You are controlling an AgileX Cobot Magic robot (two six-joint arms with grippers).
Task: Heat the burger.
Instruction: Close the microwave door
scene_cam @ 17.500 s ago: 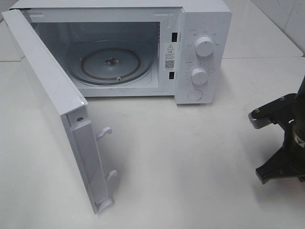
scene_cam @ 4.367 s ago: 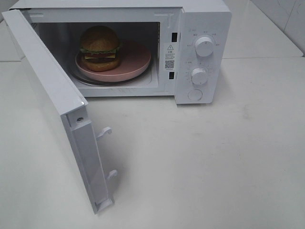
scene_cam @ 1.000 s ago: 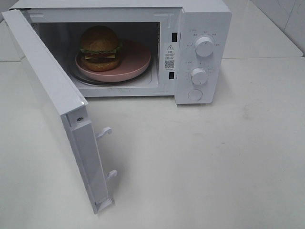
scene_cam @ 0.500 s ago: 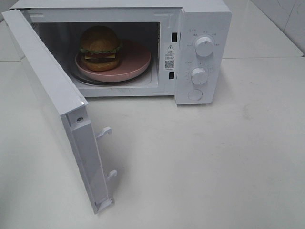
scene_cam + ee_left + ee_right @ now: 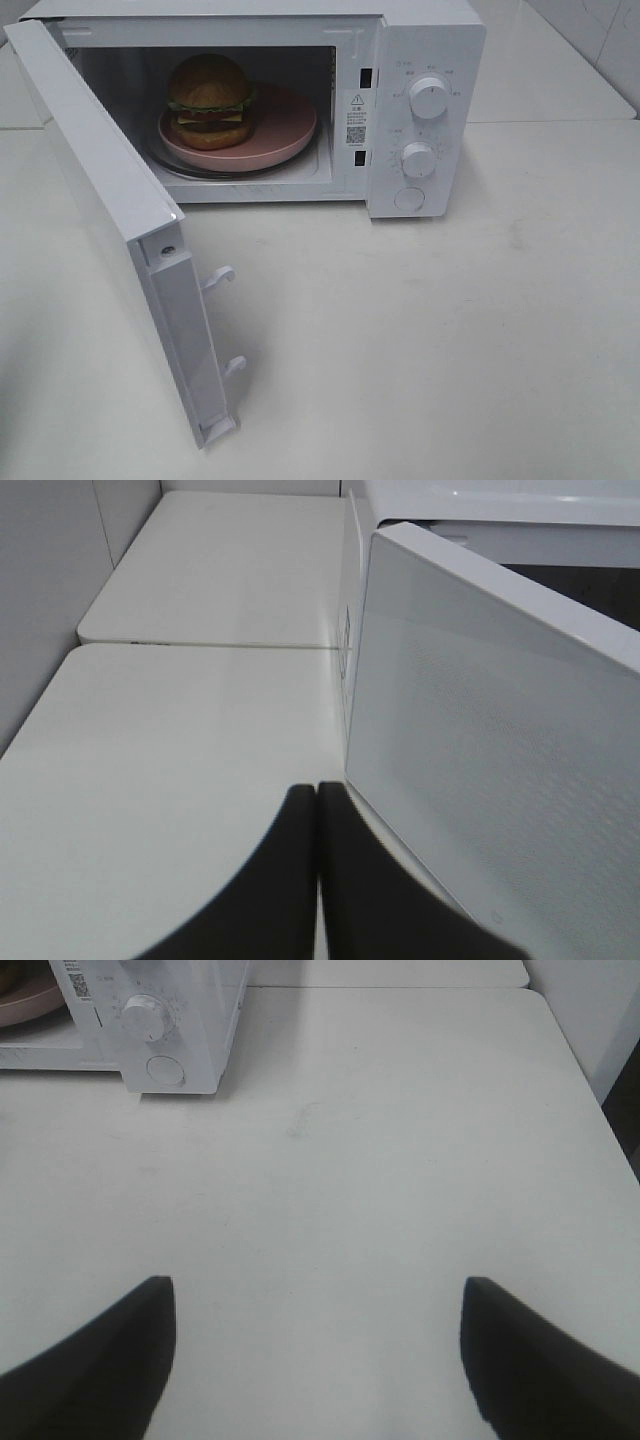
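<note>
Sitting on the left part of a round pink plate [image 5: 285, 125], the burger [image 5: 210, 100] is found inside the cavity of a white microwave [image 5: 430, 30], and the plate is carried by the glass turntable [image 5: 240, 172]. The microwave door [image 5: 110, 190] is swung wide open toward the front left, and two latch hooks [image 5: 220, 277] are shown on its free edge. On the control panel at the right, an upper knob [image 5: 429, 98], a lower knob [image 5: 418, 160] and a round button [image 5: 409, 199] are set one below the other. The whole is stood on a white table [image 5: 450, 330]. In the left wrist view, the left gripper [image 5: 317, 810] is seen with its dark fingers pressed together and nothing held between them; it is placed just beside the outer face of the open door, which stands between it and the cavity. In the right wrist view, the right gripper [image 5: 315, 1290] is seen spread wide with nothing in its grasp, over the table and well apart from the control panel.
</note>
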